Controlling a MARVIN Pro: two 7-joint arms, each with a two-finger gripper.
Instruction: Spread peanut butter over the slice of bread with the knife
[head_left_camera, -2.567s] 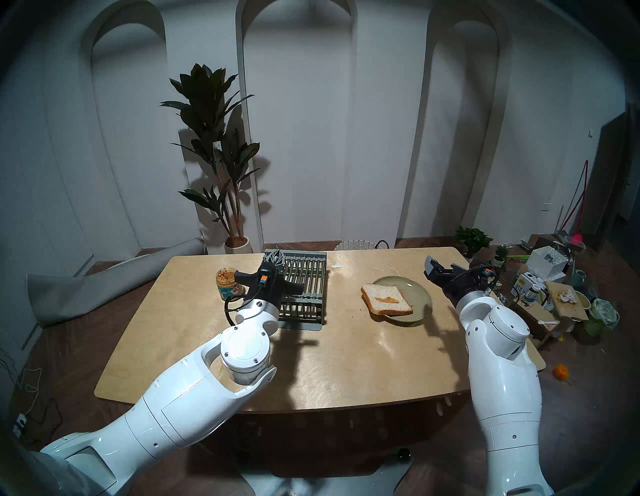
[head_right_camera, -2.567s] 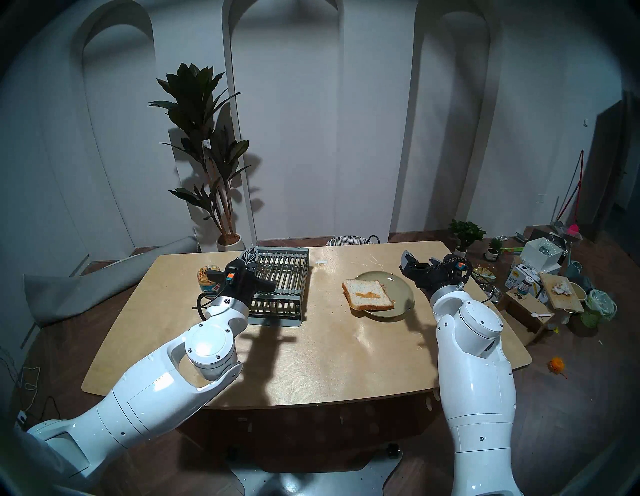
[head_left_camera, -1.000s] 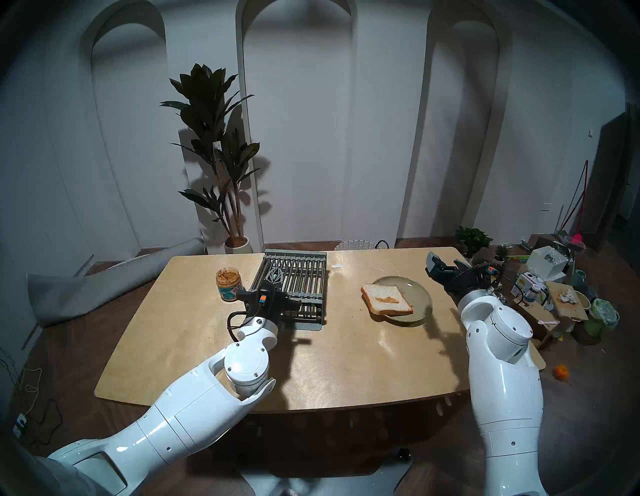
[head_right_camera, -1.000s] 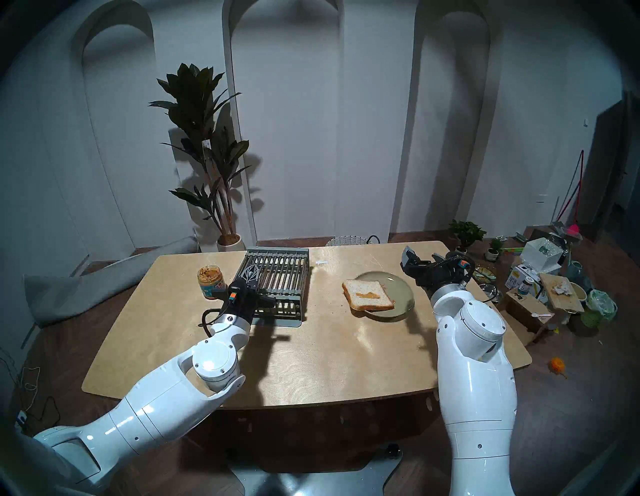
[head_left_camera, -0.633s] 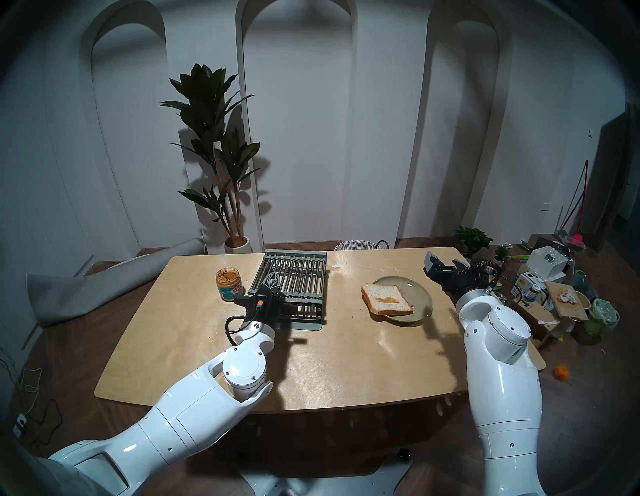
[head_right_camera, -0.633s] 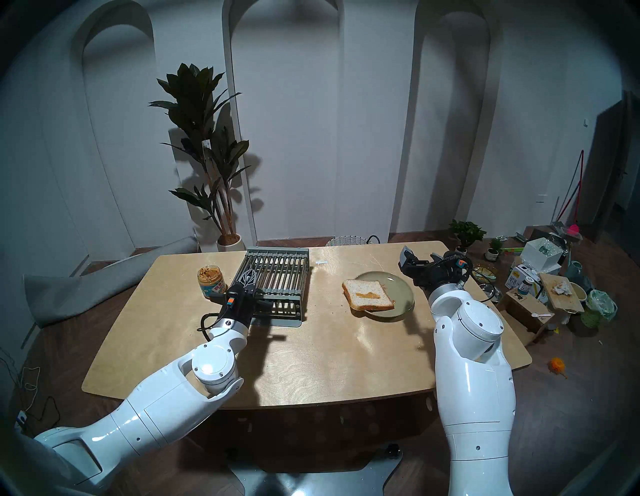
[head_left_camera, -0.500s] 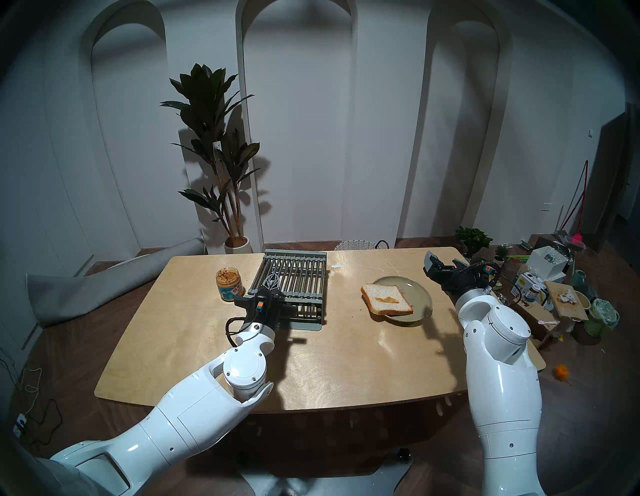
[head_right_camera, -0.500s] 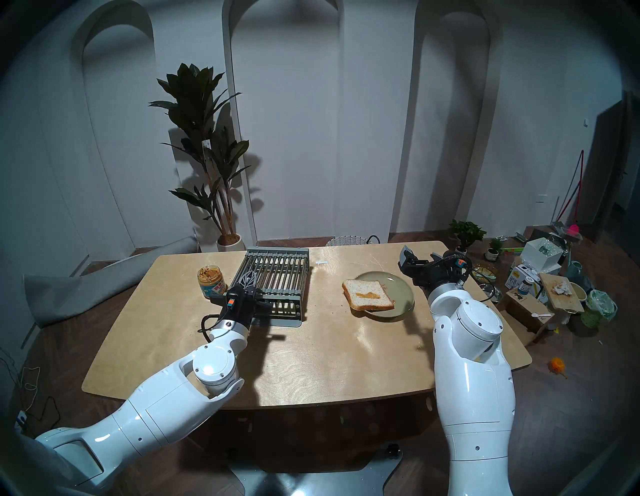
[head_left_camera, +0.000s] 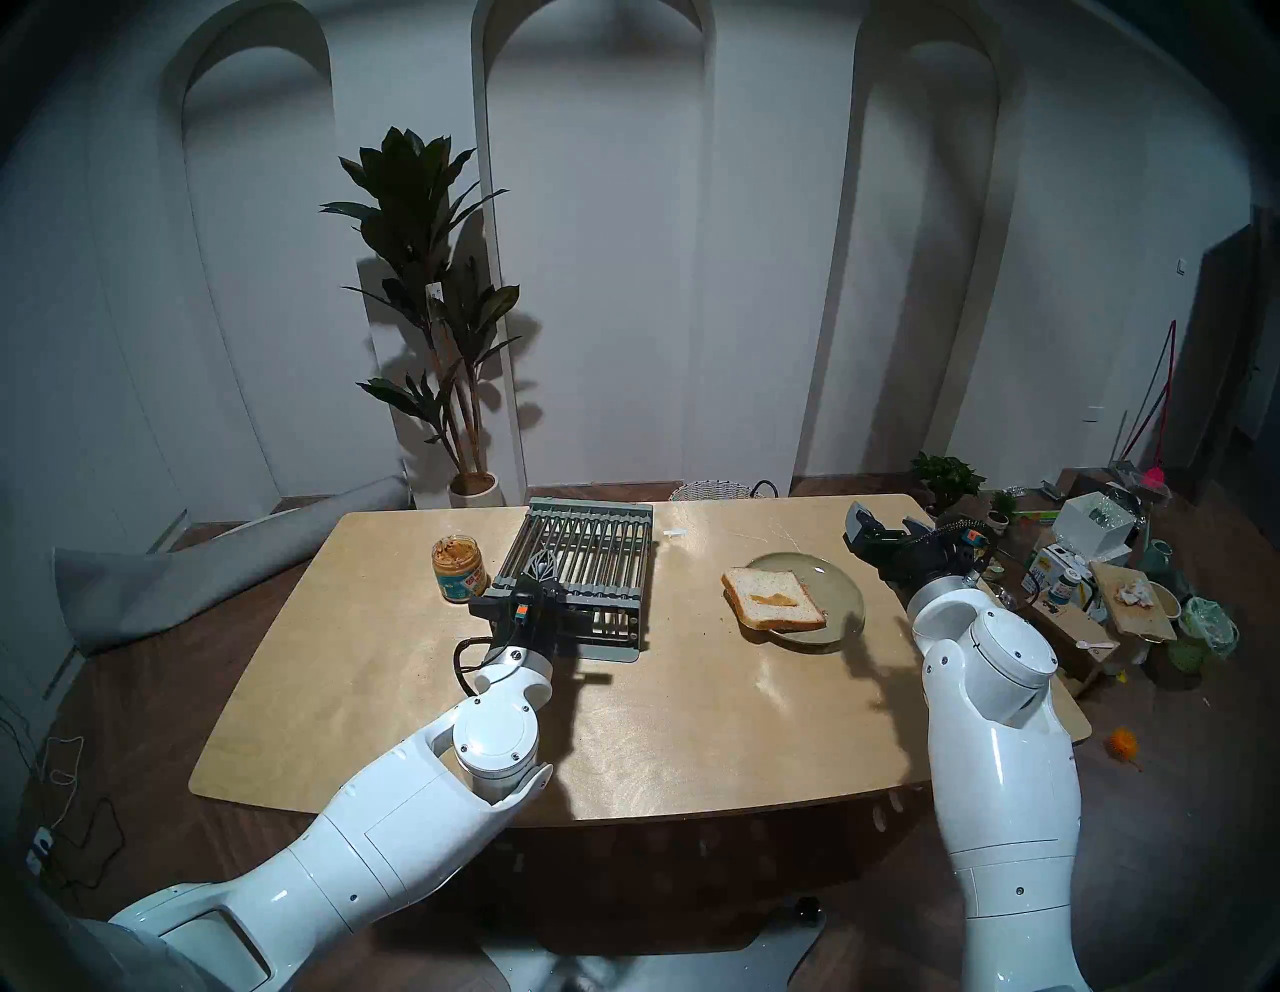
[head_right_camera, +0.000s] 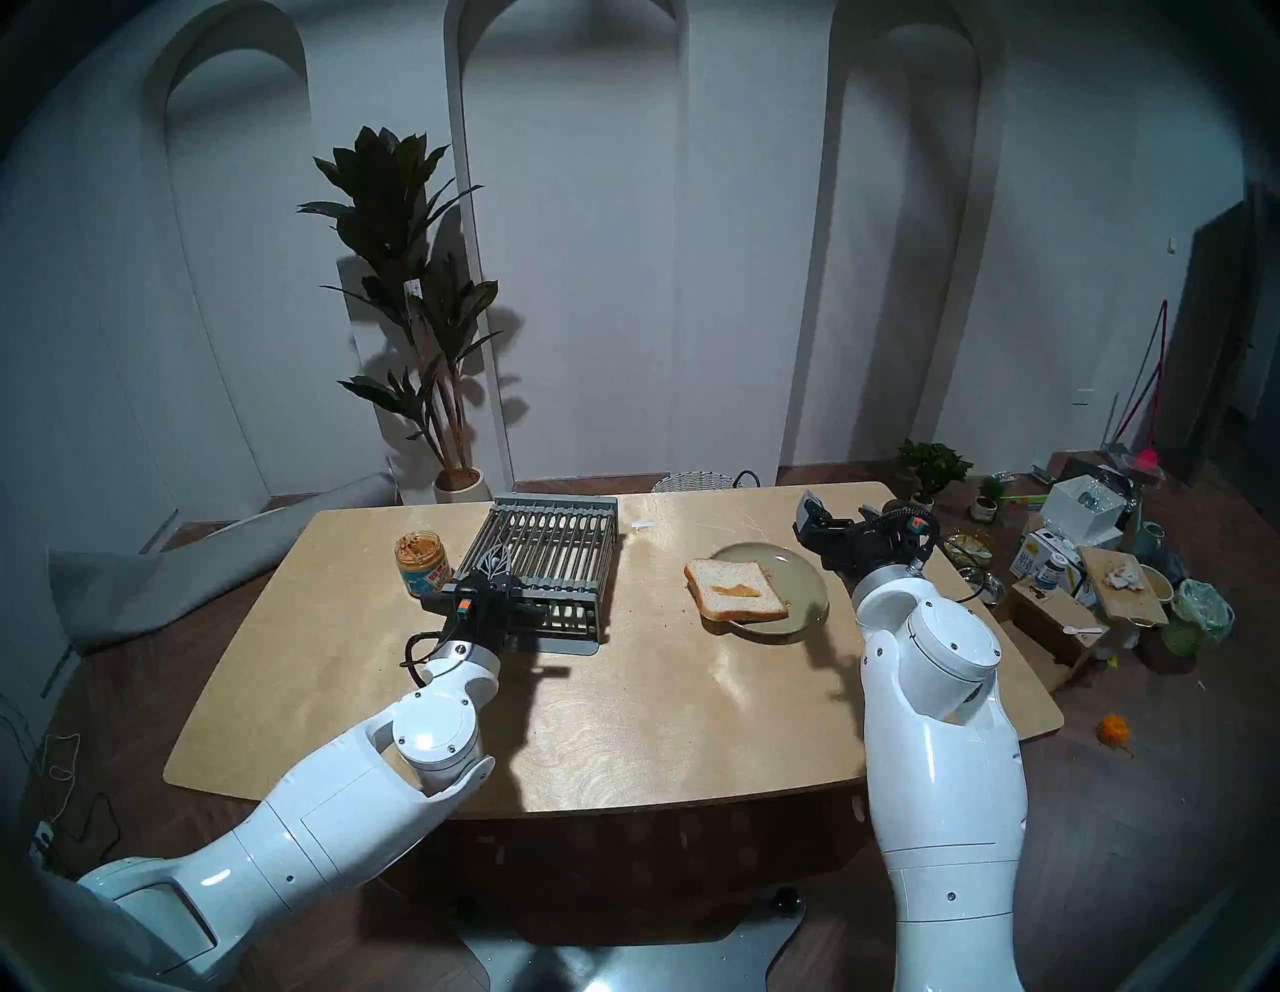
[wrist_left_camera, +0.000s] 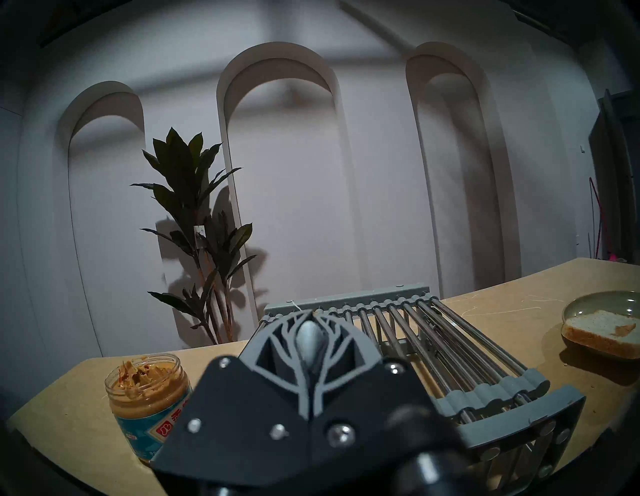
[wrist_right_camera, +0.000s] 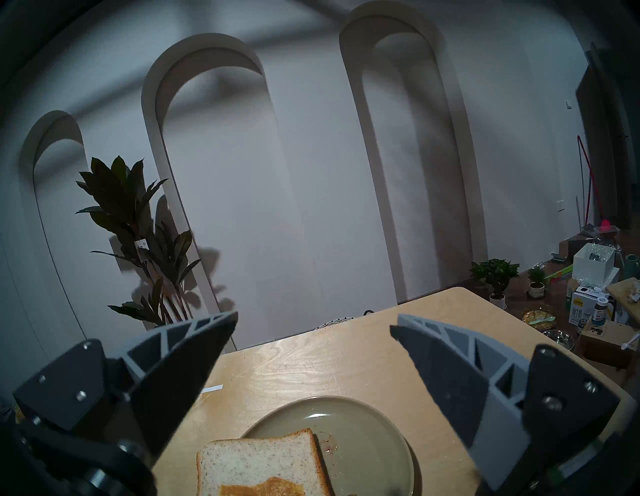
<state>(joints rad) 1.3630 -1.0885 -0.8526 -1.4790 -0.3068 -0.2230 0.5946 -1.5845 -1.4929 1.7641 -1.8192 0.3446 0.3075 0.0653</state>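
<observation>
On the pale, grain-streaked wooden worktop (head_left_camera: 388, 665), the small clear round jar (head_left_camera: 458, 569) stood open at the far left, its peanut butter (wrist_left_camera: 143, 373) a rough, churned tan paste under a ribbed rim, with a blue, white and red label wrapped below. Just beside the jar, the left hand (wrist_left_camera: 309, 350) lay over the near-left corner of the grey slatted rack (head_left_camera: 589, 561), its ribbed, lattice-cut grey fingers (wrist_left_camera: 273, 350) pressed together around the knife (wrist_left_camera: 309, 341), of which only a smooth, pale grey rounded handle showed between them; the blade was hidden. The rack's round metal bars ran in parallel between moulded, scalloped plastic ends. Well apart to the right, the square slice of bread (head_left_camera: 772, 599) lay flat on the left part of a round, glossy pale green plate (head_left_camera: 841, 589), its speckled white crumb edged by thin brown crust and crossed by a short, uneven smear of tan paste. Near the plate's right rim, above the worktop's edge, the right hand (wrist_right_camera: 313, 329) stood wide, its two wedge-shaped fingers far apart and holding nothing.
</observation>
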